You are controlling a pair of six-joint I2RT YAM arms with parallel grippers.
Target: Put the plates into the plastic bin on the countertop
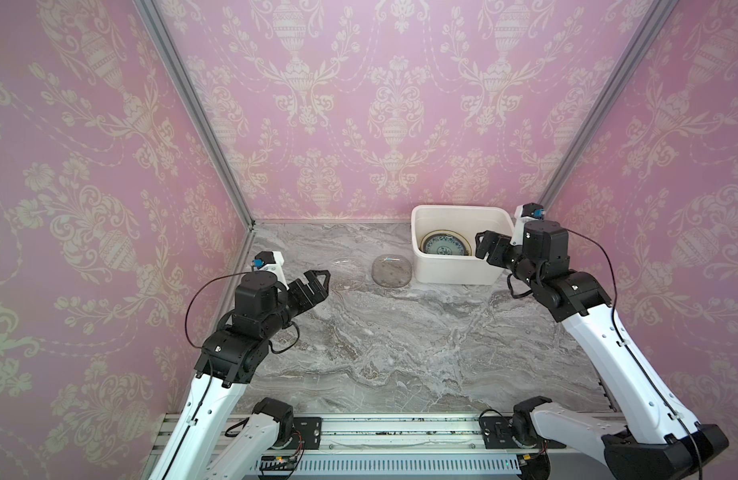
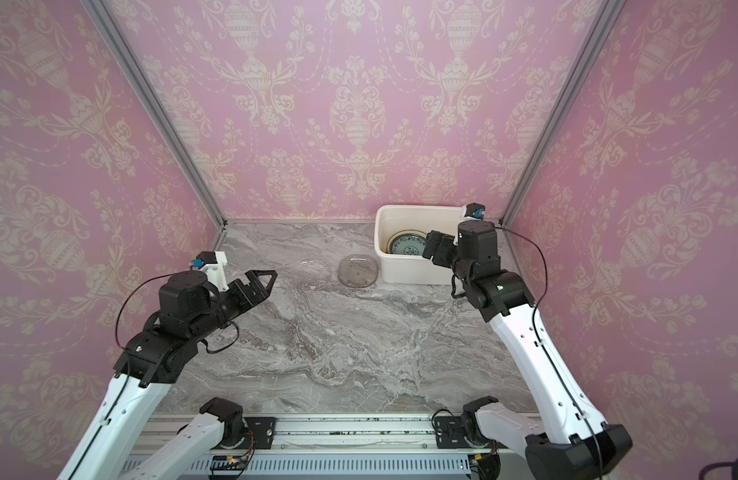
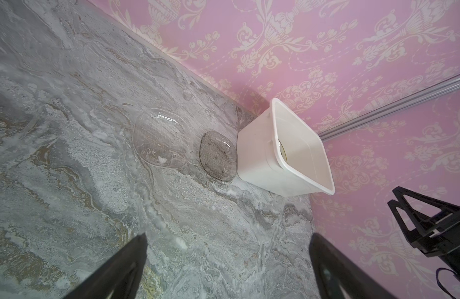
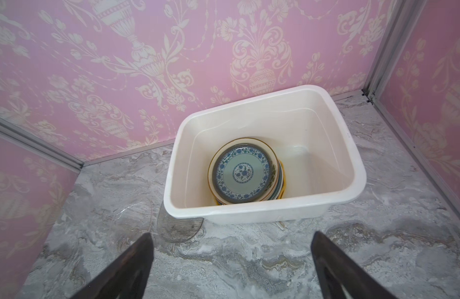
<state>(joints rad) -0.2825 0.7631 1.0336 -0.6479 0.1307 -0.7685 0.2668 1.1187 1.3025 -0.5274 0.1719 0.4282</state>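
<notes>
Where the plastic bin (image 1: 454,272) stands at the rear of the countertop (image 1: 400,340), right of centre and close to the back wall (image 1: 400,124), it holds a stack of plates (image 1: 445,248) w/ the teal patterned plate (image 4: 241,173) on top; a gold-edged cream rim and yellow edges show under it, but the no. of plates in the stack cannot be counted. Stack pos.: toward the bin's left end in both top views, bare bin floor to its right. Two more plates lie flat on the countertop outside the bin — the grey-tinted glass plate (image 1: 392,270) just beside the bin's left wall (contact cannot be confirmed), the clear glass plate (image 1: 348,274) next on its left, near it. State of left gripper (image 1: 319,283): fingers apart, nothing between them, held above the countertop left of the clear glass plate, pointing toward it, not touching it. State of right gripper (image 4: 232,233): fingers spread wide in the right wrist view, empty; in both top views it overlaps the bin's right end, above rim level, aimed into the bin. Ref. left wrist view: both glass plates and the bin seen side-on, the right gripper at the frame edge. Pink patterned wallpaper (image 1: 88,208) covers the walls; a silver aluminium rail (image 1: 400,432) runs along the countertop's front edge
</notes>
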